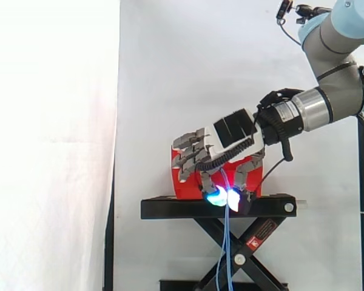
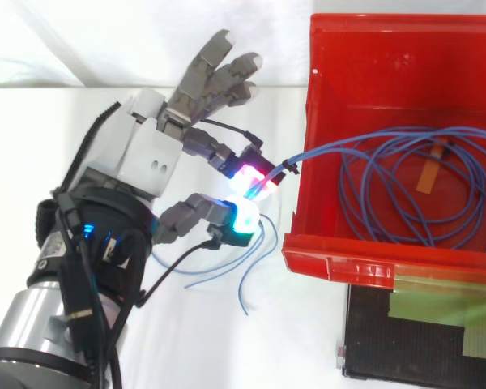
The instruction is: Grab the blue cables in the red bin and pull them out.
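Observation:
Blue cables [image 2: 405,174] lie coiled in the red bin [image 2: 389,49], and a few strands run over its left wall to my hand [image 2: 146,158]. One finger and the thumb [image 2: 243,217] pinch those strands just outside the bin, their pads glowing; the other fingers stand straight. In the side view my hand [image 1: 230,136] is in front of the red bin [image 1: 185,185], and blue cables [image 1: 225,242] hang from the pinch down past the black stand [image 1: 170,209]. Loose cable ends curl on the white surface below the thumb.
The bin sits on a black scissor-lift stand [image 1: 255,233] before a white curtain. A strip of tan tape [image 2: 429,170] lies under the coil inside the bin. A black plate with green tape [image 2: 437,332] lies below the bin's front wall.

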